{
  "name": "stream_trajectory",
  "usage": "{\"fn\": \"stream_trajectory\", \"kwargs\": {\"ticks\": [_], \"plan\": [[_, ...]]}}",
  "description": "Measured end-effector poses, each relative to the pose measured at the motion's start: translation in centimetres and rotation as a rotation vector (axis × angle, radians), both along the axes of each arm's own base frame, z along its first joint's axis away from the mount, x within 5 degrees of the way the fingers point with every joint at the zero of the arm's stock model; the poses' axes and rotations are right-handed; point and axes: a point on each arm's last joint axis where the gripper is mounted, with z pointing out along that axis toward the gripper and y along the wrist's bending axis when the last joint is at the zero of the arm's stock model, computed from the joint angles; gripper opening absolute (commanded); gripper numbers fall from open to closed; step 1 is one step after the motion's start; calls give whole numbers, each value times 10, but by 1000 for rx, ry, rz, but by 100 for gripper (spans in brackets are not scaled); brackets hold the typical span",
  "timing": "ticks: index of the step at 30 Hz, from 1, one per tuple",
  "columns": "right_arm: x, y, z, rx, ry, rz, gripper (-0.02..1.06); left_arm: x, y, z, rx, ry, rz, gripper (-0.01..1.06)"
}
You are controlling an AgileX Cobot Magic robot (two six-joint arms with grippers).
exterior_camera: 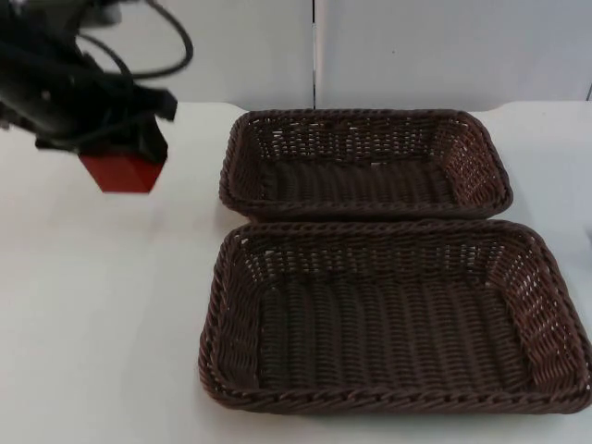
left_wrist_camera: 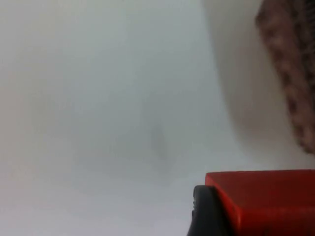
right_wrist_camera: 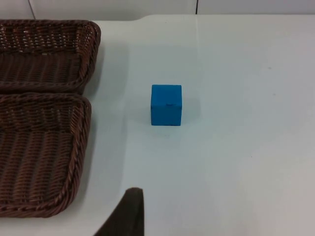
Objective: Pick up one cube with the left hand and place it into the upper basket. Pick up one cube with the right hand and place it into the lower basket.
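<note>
From the top view, the left gripper (exterior_camera: 125,153) hangs above the white table (exterior_camera: 92,305), well left of the two wicker baskets, clamped on a red cube (exterior_camera: 122,172). The upper basket (exterior_camera: 365,122) and lower basket (exterior_camera: 388,400) sit edge to edge, both without a cube inside.

In the left wrist view, the red cube (left_wrist_camera: 268,199) sits against a black fingertip (left_wrist_camera: 206,214), with a basket rim (left_wrist_camera: 290,73) off to one side. The grip looks to be near the cube's top, so a fast swing toward the upper basket could let it slip or drop short of the rim.

In the right wrist view, a blue cube (right_wrist_camera: 166,104) rests on the table beside the baskets, apart from them. The right arm waits; I cannot tell how wide its gripper stands.
</note>
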Motion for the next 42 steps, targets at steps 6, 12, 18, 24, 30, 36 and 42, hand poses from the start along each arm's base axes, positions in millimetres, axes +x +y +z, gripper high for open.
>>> {"fn": "stream_trajectory", "kwargs": {"ticks": [6, 12, 18, 24, 30, 36, 42], "plan": [[0, 0, 0, 0, 0, 0, 105, -13, 0, 38, -22, -58, -25, 0], [0, 0, 0, 0, 0, 0, 105, -22, 0, 55, -17, -77, -52, 0], [0, 0, 0, 0, 0, 0, 105, -23, 0, 56, -18, -75, -55, 0], [0, 0, 0, 0, 0, 0, 105, -23, 0, 56, -21, -73, -54, 0], [0, 0, 0, 0, 0, 0, 105, -23, -1, 56, -23, -73, -53, 0], [0, 0, 0, 0, 0, 0, 105, -23, -1, 57, -40, -71, -44, 0], [0, 0, 0, 0, 0, 0, 105, -20, -7, 64, -49, -94, -54, 0]]}}
